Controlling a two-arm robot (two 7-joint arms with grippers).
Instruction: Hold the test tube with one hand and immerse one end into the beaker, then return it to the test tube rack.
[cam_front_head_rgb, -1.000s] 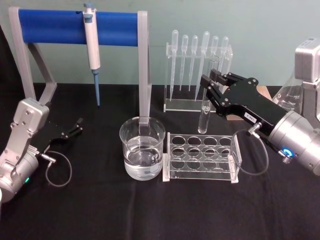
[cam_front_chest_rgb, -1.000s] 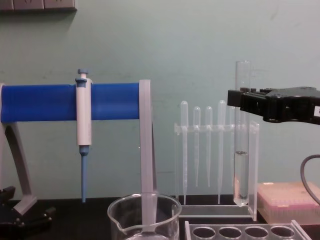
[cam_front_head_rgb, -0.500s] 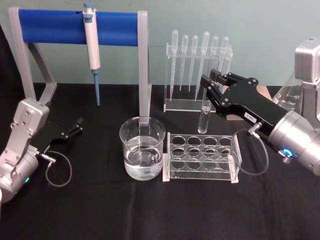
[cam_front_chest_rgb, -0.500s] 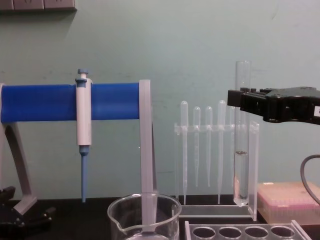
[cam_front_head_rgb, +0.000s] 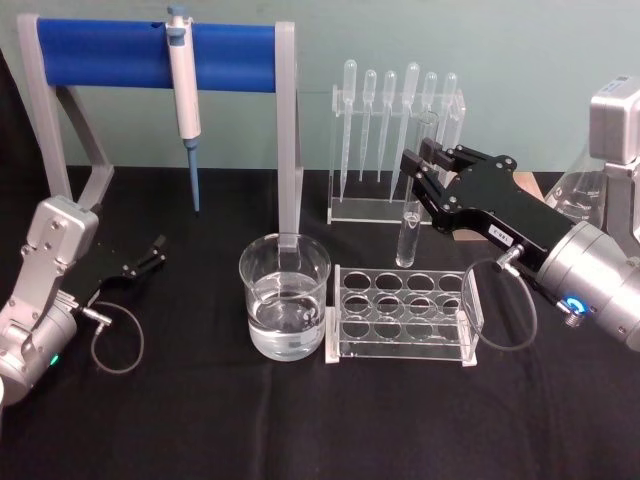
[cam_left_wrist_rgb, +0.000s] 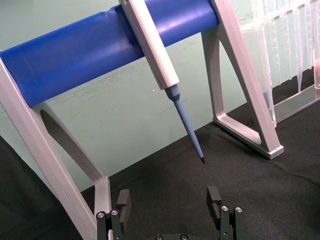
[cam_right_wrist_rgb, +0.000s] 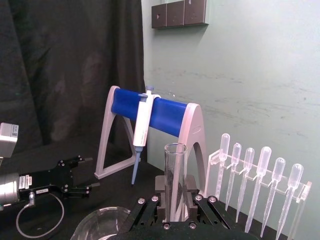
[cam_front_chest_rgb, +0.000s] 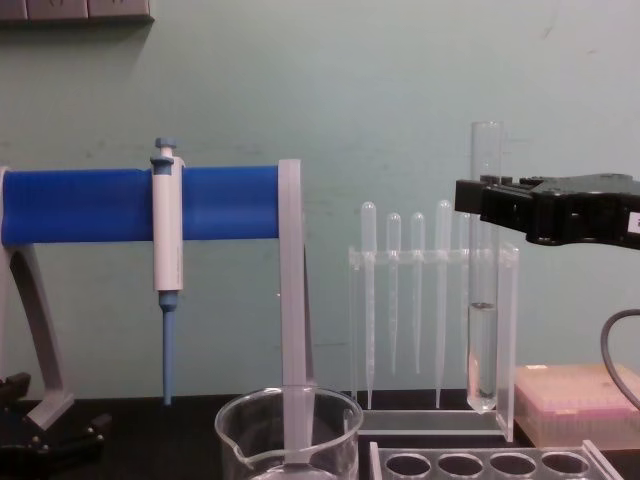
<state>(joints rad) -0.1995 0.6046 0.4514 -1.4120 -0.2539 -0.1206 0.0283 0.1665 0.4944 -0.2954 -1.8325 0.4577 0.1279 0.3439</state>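
Up over the rear edge of the clear plastic rack with round holes (cam_front_head_rgb: 342, 322), the black blocky right gripper (cam_front_head_rgb: 415, 172) is clenching the long clear glass test tube (cam_front_head_rgb: 408, 236) around its upper part, holding it upright, free of the rack, with liquid sitting in its rounded bottom. The wide clear glass beaker (cam_front_head_rgb: 251, 292), part-filled, is standing just left of the rack on the black bench (cam_front_head_rgb: 300, 430). The left gripper (cam_front_head_rgb: 155, 250) is resting low at the bench's left side, jaws spread, grasping nothing.
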